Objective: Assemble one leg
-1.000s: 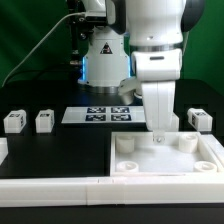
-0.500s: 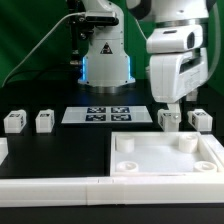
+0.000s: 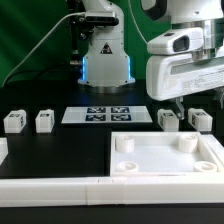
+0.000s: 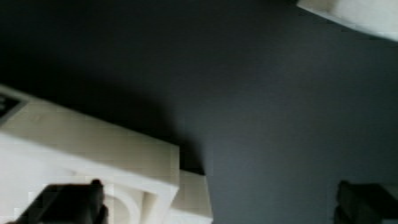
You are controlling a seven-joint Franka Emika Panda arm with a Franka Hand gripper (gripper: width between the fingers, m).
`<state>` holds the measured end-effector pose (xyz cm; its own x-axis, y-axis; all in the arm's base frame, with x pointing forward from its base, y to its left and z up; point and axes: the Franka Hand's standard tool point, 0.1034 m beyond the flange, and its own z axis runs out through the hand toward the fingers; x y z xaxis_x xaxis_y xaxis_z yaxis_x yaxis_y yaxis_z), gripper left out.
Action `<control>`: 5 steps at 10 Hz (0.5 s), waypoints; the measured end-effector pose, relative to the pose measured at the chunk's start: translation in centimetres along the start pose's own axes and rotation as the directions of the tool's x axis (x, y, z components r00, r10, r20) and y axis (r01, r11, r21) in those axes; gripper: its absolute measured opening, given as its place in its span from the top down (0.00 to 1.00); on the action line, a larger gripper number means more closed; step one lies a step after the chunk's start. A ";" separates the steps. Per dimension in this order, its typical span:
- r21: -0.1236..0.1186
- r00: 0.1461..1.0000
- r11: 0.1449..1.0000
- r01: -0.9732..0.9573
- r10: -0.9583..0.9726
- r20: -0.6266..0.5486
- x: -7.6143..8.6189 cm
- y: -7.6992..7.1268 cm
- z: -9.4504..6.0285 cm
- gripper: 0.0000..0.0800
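Where taken from outside, shows the gripper (image 3: 174,102) low over the bench (image 3: 60,150), toward the edge on the exterior view's right, touching nothing; cannot tell the gap between the fingers from this side. Finds four small white pieces in a row across the middle of the bench, each lying flat with black-and-white tags showing: first leg (image 3: 169,119) almost straight below the gripper; second leg (image 3: 200,119) just beside it, nearer the edge on the exterior view's right; third leg (image 3: 44,121) and fourth leg (image 3: 13,121) well apart from those two, near the edge on the exterior view's left, the fourth outermost. Places the marker board (image 3: 105,114) flat between the two pairs; behind it, at the far edge, the arm's base (image 3: 105,55). Puts the panel (image 3: 165,155) flat in the near corner on the exterior view's right, just in front of the first and second legs, with round sockets at its corners; along the near edge, a white rail (image 3: 50,188) close against the panel's front.

Seen from the wrist, looks down on dark bench top; catches two dark fingertips (image 4: 63,205) set wide apart with only bench and a white slab (image 4: 71,140) behind them, so parted and gripping nothing. Takes in one stepped corner of that slab beside one fingertip; cannot tell which piece. Clips a white scrap (image 4: 356,12) at the frame's corner; too little showing to name.
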<state>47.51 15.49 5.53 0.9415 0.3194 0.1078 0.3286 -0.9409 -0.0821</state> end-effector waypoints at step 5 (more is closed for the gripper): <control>-0.004 0.960 0.965 -0.261 0.260 0.103 -1.3 -3.7 0.6 0.19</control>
<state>45.17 18.60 5.13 0.9971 0.0734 -0.0198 0.0710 -0.9921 -0.1036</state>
